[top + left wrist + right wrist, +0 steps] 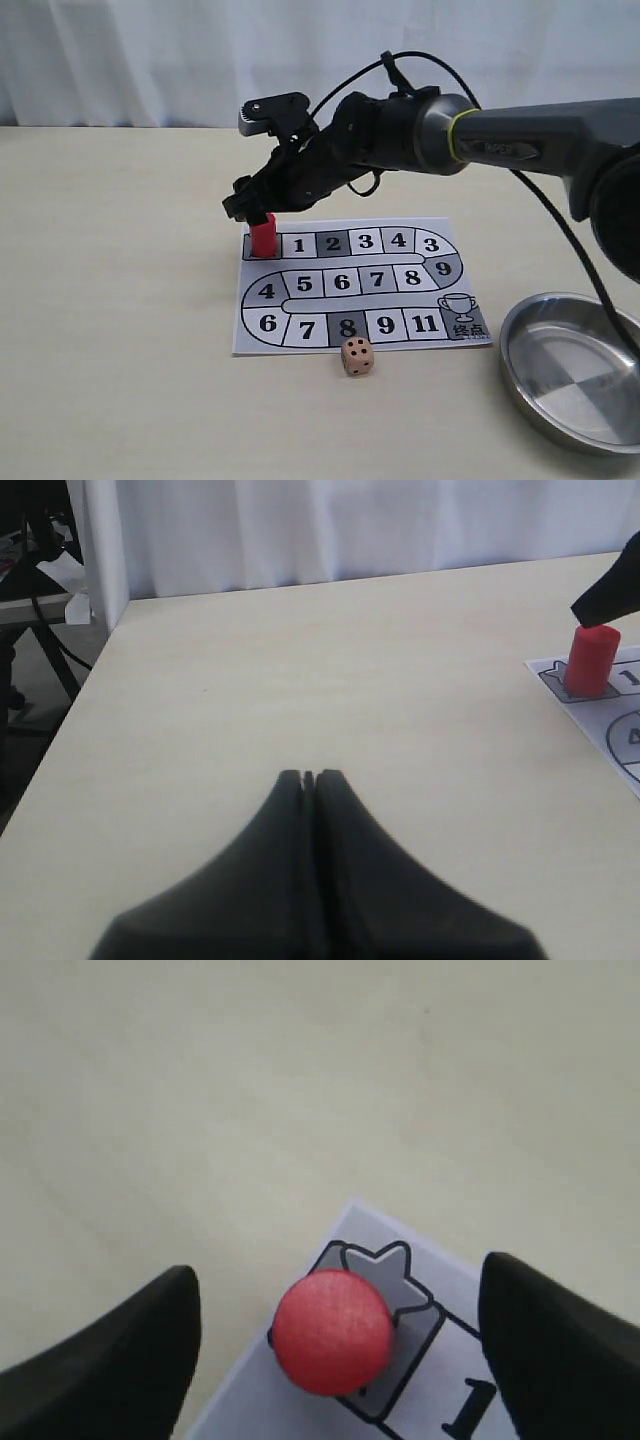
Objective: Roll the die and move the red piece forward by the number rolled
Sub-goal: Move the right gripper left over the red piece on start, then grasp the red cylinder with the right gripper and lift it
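Red piece upright on start square; right claw released, straddling it from above for pinch. Die at 5 o'clock, likely rolled. Left claw clenched empty, idle.

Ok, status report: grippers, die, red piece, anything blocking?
Right gripper open, over red piece on start square. Left gripper shut, off aside. Die on table beside board, by square 8. Numbered squares unobstructed.
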{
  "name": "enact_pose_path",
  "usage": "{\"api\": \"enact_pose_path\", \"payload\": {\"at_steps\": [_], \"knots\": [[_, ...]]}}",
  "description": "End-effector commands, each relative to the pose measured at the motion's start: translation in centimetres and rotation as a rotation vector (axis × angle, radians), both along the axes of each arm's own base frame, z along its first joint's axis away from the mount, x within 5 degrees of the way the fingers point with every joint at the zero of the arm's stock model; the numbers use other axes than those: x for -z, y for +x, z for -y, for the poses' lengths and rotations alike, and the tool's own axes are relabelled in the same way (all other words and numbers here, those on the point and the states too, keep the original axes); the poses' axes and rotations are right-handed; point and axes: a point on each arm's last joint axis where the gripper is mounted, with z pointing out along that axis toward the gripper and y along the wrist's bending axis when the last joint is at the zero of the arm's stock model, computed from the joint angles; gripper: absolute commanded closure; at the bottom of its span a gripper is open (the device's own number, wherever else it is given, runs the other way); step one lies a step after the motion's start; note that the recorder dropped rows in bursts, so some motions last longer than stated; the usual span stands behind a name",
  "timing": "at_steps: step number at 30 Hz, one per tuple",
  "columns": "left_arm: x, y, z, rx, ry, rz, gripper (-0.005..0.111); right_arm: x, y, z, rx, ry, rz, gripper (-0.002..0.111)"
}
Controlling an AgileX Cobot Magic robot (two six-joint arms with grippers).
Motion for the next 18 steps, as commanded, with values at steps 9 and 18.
{"api": "enact_pose_path", "payload": {"at_steps": [9, 18], "knots": [[0.0, 0.0, 0.0, -0.001, -0.011, 0.01, 0.107, 2.1, 0.9, -0.2, 0.028, 0.001, 0.038, 0.036], [0.0, 0.0, 0.0, -0.001, -0.011, 0.01, 0.107, 2.0, 0.0, -1.8, -0.03, -0.015, 0.073, 0.036]]}}
